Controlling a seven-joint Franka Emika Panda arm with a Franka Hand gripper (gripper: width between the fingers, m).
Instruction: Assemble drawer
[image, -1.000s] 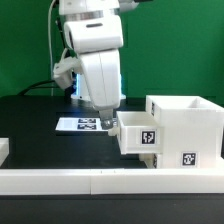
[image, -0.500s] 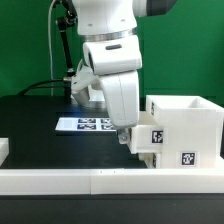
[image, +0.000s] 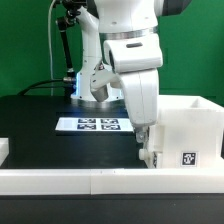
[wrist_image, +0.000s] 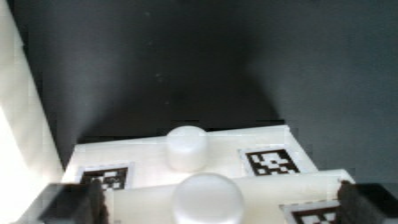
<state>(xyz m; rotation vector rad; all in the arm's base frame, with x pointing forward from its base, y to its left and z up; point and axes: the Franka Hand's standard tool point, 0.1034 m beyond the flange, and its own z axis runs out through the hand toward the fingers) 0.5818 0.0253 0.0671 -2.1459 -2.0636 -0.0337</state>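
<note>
Gripper (image: 148, 147) at drawer box (image: 190, 132), marker board (image: 93, 125) behind, white rail (image: 60, 180) in front

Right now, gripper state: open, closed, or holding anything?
Gripper: cannot be told. It sits low against the drawer box, its fingertips hidden in the exterior view and blurred in the wrist view.

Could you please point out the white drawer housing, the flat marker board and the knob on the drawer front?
white drawer housing (image: 192, 130), exterior view, front wall.
thin flat white marker board (image: 98, 124), exterior view, tagged top face.
rounded white drawer knob (wrist_image: 185, 146), wrist view, its side.
</note>
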